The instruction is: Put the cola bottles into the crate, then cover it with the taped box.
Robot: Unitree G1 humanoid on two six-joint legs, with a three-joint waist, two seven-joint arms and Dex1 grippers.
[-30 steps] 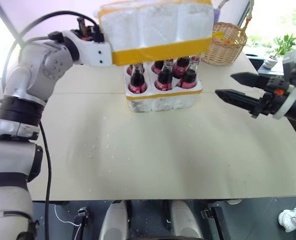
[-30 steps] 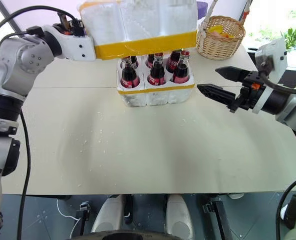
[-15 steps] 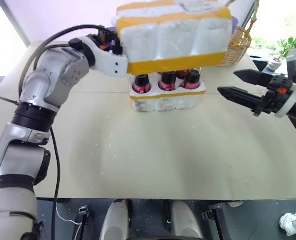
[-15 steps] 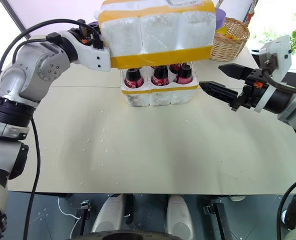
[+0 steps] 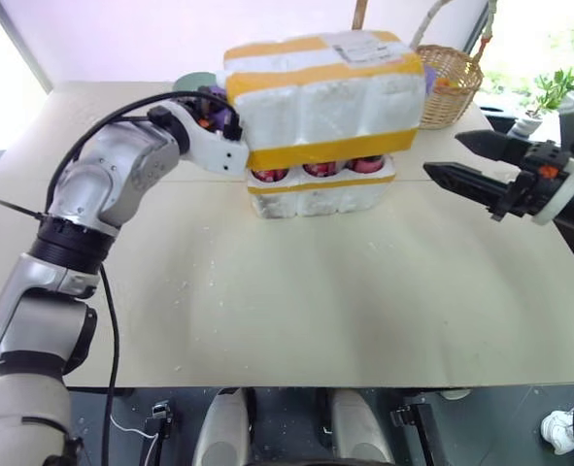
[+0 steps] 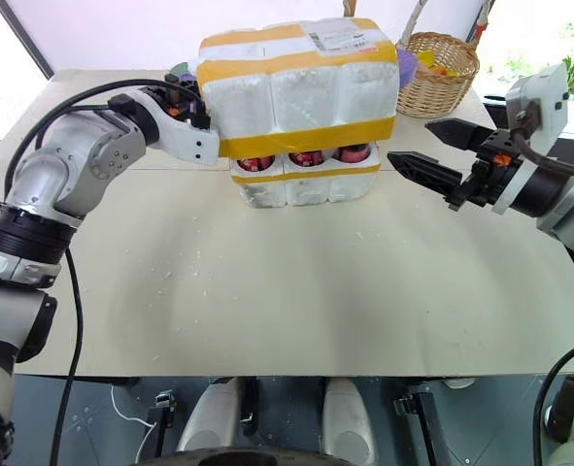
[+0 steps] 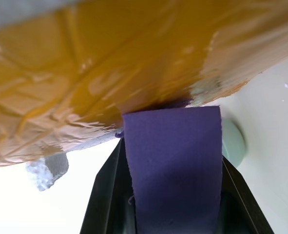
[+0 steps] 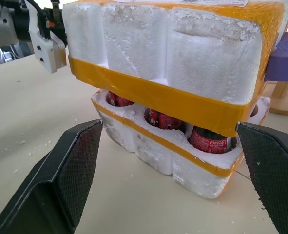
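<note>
Tabletop [image 5: 296, 291]: taped box [image 5: 320, 102] at left claw [image 5: 230, 116].

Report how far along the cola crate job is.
Done: the red-capped dark glass cola bottles stand in the wells of the low white styrofoam crate.

In hand: the left gripper holds the large white styrofoam box with yellow-orange tape bands over the bottles, most of their height covered. The right gripper waits open beside it.

Left: seat the box on the crate; a gap shows between them.

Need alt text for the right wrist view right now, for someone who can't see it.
The taped box sits low over the crate, a gap showing the red labels of the cola bottles. The right gripper frames it with open fingers, and the left gripper is at the box's far side.
</note>
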